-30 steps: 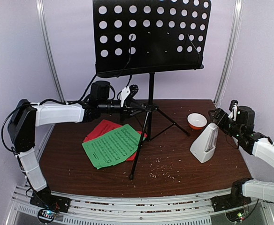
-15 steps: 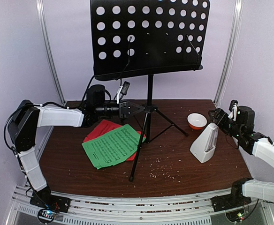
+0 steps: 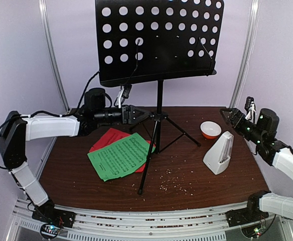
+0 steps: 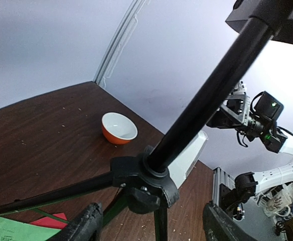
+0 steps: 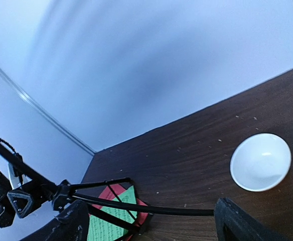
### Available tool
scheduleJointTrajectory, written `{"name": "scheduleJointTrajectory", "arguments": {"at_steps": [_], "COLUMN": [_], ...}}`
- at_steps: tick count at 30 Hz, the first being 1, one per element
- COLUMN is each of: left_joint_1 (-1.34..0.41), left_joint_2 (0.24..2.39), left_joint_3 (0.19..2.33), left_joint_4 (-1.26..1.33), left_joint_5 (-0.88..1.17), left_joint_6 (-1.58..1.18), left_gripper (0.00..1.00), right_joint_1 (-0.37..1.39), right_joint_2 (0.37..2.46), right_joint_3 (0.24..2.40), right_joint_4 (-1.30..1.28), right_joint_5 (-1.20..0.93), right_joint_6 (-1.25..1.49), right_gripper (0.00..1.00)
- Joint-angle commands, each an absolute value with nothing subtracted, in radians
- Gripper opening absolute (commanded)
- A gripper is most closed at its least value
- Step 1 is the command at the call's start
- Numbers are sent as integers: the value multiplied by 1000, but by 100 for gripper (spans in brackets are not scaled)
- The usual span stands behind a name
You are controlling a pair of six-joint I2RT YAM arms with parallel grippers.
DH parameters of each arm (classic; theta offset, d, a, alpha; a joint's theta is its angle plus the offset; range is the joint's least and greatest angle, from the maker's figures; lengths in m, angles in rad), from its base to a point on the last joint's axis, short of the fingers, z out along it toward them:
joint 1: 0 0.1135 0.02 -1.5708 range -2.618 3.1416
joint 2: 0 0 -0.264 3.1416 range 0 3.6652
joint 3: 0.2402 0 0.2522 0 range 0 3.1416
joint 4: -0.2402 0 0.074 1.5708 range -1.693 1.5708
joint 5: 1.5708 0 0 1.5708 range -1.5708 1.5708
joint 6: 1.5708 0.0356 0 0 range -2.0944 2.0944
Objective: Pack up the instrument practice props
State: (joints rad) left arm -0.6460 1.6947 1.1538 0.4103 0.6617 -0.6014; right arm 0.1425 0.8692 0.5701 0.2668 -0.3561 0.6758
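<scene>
The black perforated music stand (image 3: pixel 159 40) stands on its tripod legs at mid-table, pole (image 3: pixel 160 98) upright. My left gripper (image 3: pixel 136 114) is open and level with the tripod hub (image 3: pixel 159 116), just left of it. In the left wrist view the hub (image 4: pixel 146 175) sits just ahead of my open left gripper (image 4: pixel 154 228), untouched. A green music sheet (image 3: pixel 120 155) lies on a red one (image 3: pixel 109 138) under the legs. The white pyramid metronome (image 3: pixel 218 153) stands at the right. My right gripper (image 3: pixel 229 116) is open and empty, above and behind it.
A small orange-and-white bowl (image 3: pixel 210 129) sits behind the metronome, also in the right wrist view (image 5: pixel 260 161). A tripod leg (image 5: pixel 151 210) crosses low in that view. Crumbs litter the table's front middle. White frame posts and walls close in both sides.
My left arm has drawn back leftward and turned at the wrist, and the stand has shifted slightly left. My right gripper has lifted a little away from the metronome's top.
</scene>
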Motion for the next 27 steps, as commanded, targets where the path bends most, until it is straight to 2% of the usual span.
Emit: {"name": "scheduleJointTrajectory", "arguments": {"at_steps": [1,6,9,13,21,27], "left_joint_1": [-688,-765,-825,-866,-878,-881], "left_joint_2": [1587,1546,1537,1552,1641,1682], "left_joint_3": [1067,995,950,886,870,902], "left_joint_4": [403,397,401,443,514,484], "left_joint_5": [485,398,333,289,332,298], "left_joint_6": [-465,-410,-411,-465,-504,-470], "left_gripper": [72,69,68,68,68,60], "right_joint_1": [281,471,522,530,529,529], "right_joint_2": [905,1070,1166,1265,1403,1506], "right_joint_3": [617,735,774,759,695,721], "right_joint_4": [430,310,267,281,451,546], "right_joint_5": [-452,-336,-276,-229,-305,-310], "right_joint_6": [609,394,294,209,74,3], "right_gripper": [87,82,78,77,67,63]}}
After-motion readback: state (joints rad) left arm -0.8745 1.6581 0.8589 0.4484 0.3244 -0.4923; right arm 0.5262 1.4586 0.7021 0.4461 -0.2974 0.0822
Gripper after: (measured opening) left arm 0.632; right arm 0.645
